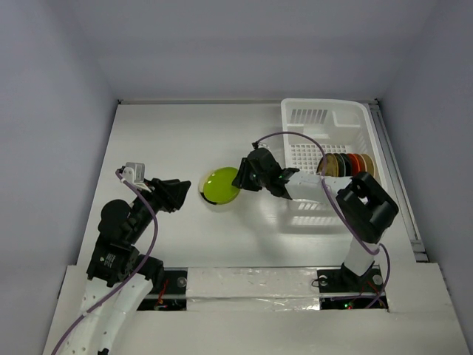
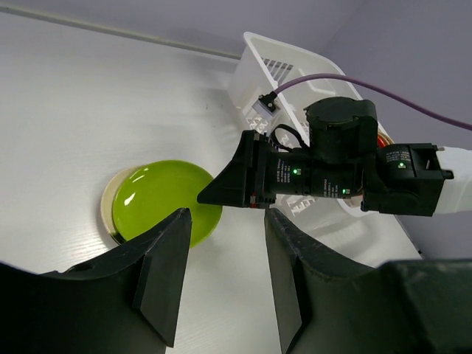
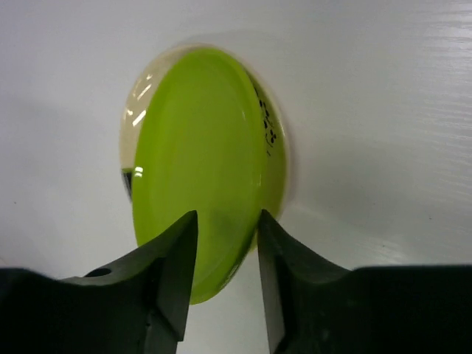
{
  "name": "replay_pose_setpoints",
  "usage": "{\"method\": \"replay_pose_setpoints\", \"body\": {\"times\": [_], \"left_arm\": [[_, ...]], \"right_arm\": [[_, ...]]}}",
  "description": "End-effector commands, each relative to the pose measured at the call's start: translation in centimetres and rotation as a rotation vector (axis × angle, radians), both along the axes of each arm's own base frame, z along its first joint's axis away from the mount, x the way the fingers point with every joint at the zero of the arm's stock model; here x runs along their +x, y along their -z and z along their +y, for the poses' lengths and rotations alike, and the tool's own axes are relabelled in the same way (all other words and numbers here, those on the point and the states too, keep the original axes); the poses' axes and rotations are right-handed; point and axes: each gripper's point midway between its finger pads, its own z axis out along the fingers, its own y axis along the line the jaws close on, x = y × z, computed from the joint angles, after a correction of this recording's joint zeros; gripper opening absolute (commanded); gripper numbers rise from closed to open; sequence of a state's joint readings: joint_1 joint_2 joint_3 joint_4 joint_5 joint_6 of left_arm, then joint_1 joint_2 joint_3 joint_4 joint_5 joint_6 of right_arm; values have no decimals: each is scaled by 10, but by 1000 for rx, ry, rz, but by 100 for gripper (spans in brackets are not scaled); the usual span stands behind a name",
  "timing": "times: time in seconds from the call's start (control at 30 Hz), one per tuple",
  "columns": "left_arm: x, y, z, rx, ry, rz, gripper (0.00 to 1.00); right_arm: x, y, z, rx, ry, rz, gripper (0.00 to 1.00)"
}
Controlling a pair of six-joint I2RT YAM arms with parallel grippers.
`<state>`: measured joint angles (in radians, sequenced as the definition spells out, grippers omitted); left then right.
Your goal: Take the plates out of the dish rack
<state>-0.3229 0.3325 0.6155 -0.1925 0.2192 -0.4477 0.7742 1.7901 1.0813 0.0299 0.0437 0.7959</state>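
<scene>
Left of the dish rack (image 1: pixel 325 103), farthest out: left gripper (image 1: pixel 185 194), jaws parted, empty, aimed rackward. Nearer the rack: green plate (image 1: pixel 220 185) lying tilted on a cream plate (image 2: pixel 107 210). Right gripper (image 1: pixel 241 180) sits at its rack-side rim, jaws spread, looks released. Other plates (image 1: pixel 347 164) stand on edge inside the rack, behind those jaws. Right arm is nearer, so I'd reach with it.

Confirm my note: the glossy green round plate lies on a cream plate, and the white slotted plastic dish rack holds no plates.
Wrong about the rack: the top external view shows the white slotted plastic dish rack holding a row of plates on edge, yellowish, black and orange-red. The glossy green round plate does lie on a cream plate.
</scene>
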Motion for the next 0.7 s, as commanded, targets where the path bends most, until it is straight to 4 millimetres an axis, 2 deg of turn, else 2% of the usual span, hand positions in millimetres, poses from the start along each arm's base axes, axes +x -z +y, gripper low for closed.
{"method": "replay_pose_setpoints", "body": {"times": [0.0,0.03,0.13,0.2,0.23,0.33,0.37,0.4,0.43,0.47,0.5,0.53,0.6,0.63,0.67], "left_arm": [[1,-19,3,-23,-14,-56,41],[1,-19,3,-24,-14,-57,41],[1,-18,2,-22,-8,-55,41],[1,-19,2,-24,-8,-57,41],[0,-19,2,-24,-7,-57,41],[0,-19,2,-24,-7,-59,41],[0,-20,2,-23,-7,-61,41],[0,-19,2,-23,-7,-60,41],[-1,-20,2,-25,-7,-62,41],[-1,-20,2,-24,-7,-62,41],[-1,-20,2,-24,-7,-64,41],[-1,-21,2,-27,-5,-66,41],[-2,-22,2,-27,-1,-71,41],[-2,-21,2,-28,-1,-69,43],[-3,-23,2,-29,1,-73,43]], "right_arm": [[5,-12,-1,17,26,-47,45],[4,-15,-4,7,28,-52,53],[3,-24,-12,-17,35,-75,63],[8,-37,-18,-30,64,-111,65],[5,-37,-26,-67,67,-105,65],[8,-62,-49,-137,125,-158,64],[8,-83,-57,-130,151,-195,59],[12,-93,-74,-166,213,-234,51],[12,-106,-86,-191,249,-266,23],[7,-109,-104,-246,278,-263,8],[6,-135,-125,-264,350,-320,0],[2,-138,-150,-337,383,-319,0],[-1,-158,-184,-405,461,-346,0],[-4,-173,-210,-454,517,-370,0],[-7,-176,-239,-520,563,-339,0]]}}
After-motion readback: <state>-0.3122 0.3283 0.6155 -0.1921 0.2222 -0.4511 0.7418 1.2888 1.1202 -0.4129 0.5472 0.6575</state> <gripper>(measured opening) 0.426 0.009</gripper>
